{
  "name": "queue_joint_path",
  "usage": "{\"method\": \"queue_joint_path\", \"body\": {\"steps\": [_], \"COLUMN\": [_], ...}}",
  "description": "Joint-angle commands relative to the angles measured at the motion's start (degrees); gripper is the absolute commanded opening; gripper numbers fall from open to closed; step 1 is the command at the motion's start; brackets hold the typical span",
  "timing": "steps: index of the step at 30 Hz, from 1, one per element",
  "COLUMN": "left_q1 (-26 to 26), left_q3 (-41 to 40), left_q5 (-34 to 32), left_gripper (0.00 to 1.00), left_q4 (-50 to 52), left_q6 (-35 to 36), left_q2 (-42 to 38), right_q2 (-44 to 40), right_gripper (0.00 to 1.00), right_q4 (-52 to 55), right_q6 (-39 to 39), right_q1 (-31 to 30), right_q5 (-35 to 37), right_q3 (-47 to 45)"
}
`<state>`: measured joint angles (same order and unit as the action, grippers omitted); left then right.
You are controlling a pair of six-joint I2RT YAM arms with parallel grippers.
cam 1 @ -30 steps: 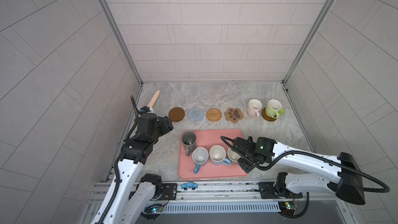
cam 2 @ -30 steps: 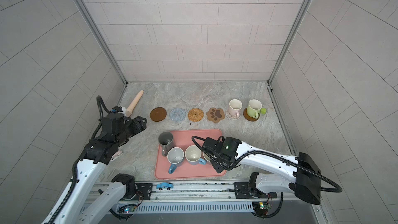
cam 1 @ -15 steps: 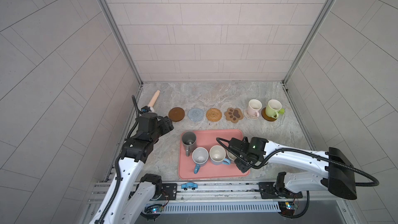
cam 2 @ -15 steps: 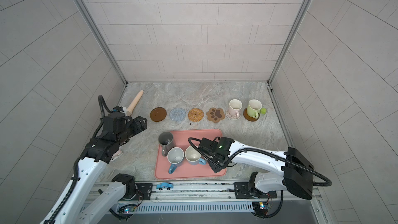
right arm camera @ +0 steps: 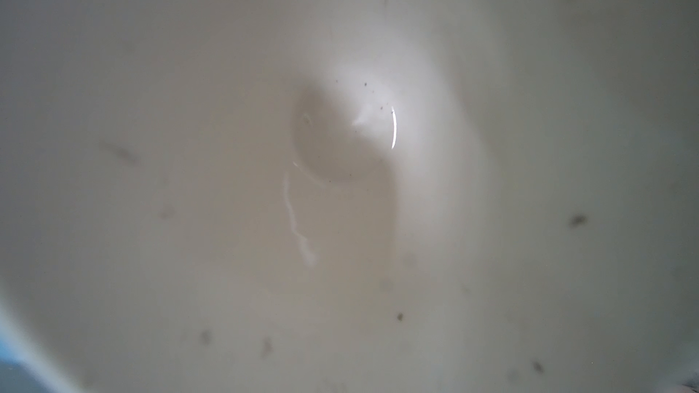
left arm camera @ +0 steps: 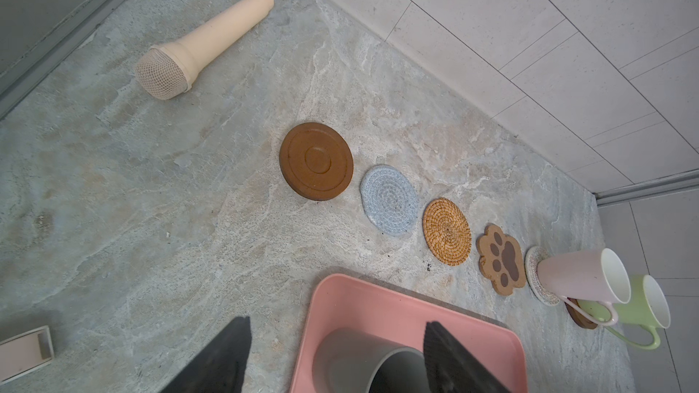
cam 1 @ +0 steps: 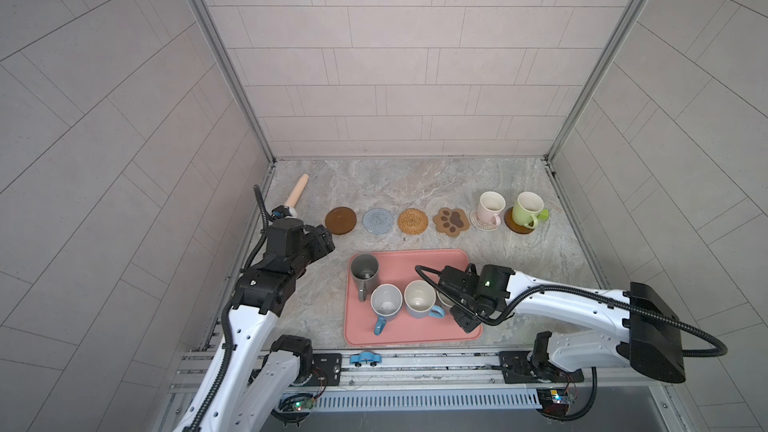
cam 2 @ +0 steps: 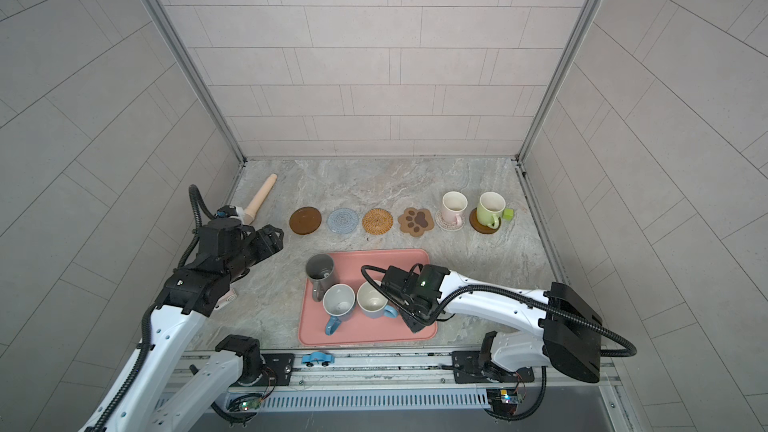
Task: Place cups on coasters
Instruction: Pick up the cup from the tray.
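Observation:
Four cups stand on the pink tray [cam 1: 432, 261]: a tall dark grey cup [cam 1: 365, 272], a pale grey cup with a blue handle [cam 1: 386, 305], a light blue cup [cam 1: 419, 303], and a fourth cup [cam 1: 441, 300] mostly hidden under my right gripper [cam 1: 453, 305]. That gripper is shut on the fourth cup, whose cream inside [right arm camera: 340, 168] fills the right wrist view. My left gripper [cam 1: 326, 241] hangs open left of the tray. Bare coasters: brown disc [cam 1: 340, 221], grey-blue crochet [cam 1: 378, 221], rattan [cam 1: 412, 221], paw [cam 1: 451, 221]. A pink cup [cam 1: 490, 206] and a green cup [cam 1: 527, 209] stand on coasters.
A beige toy microphone [cam 1: 296, 195] lies at the back left near the wall. A small green cube [cam 1: 544, 214] sits beside the green cup. A pale pink and white object [cam 2: 226, 299] lies under my left arm. Walls close in on three sides.
My right gripper slid left over the cup at the tray's right side and its jaws closed. The left arm stayed still.

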<state>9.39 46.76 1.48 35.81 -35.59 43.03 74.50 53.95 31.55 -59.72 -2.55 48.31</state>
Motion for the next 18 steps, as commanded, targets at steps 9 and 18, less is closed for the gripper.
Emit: {"method": "queue_joint_path", "body": {"steps": [9, 18], "left_q1": [-0.3, -0.2], "left_q3": [-1.7, -1.9], "left_q5": [-0.6, 0.0], "left_gripper": [0.79, 0.79], "left_q4": [-1.0, -1.7], "left_q6": [-0.9, -0.7], "left_q2": [-0.8, 0.1], "right_q2": [-4.2, -2.7], "right_gripper": [0.25, 0.21], "right_q4": [-1.1, -2.2], "right_q6": [2.7, 3.3], "right_q1": [-0.1, -0.1], "right_q5": [5.5, 5.8], "right_q3": [0.5, 0.2]}}
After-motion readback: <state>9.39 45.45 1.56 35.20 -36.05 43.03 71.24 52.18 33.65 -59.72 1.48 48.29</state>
